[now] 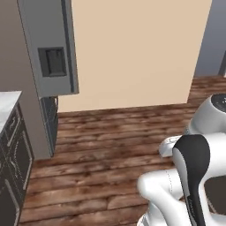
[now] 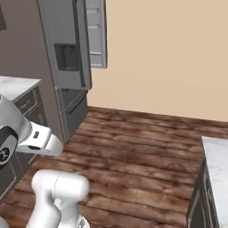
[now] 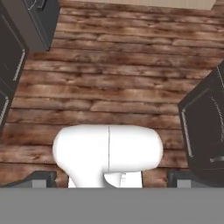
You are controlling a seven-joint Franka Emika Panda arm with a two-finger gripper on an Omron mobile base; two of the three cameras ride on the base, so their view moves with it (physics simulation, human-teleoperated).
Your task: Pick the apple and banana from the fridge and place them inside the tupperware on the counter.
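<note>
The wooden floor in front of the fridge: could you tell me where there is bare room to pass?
The wooden floor lies bare between the fridge, the beige wall and the counter at right. It narrows at left, where dark cabinets meet the fridge's side.

The tall grey fridge [image 1: 48,48] stands at the upper left of both base views, its door swung open toward the beige wall [image 1: 137,48] behind. A white marble-patterned counter [image 1: 6,103] over dark brown cabinets [image 1: 13,163] sits at left below it, with the brown wooden plank floor [image 1: 101,150] spreading across the middle. In the right base view another stretch of counter [image 2: 218,164] sits at the lower right.
</note>
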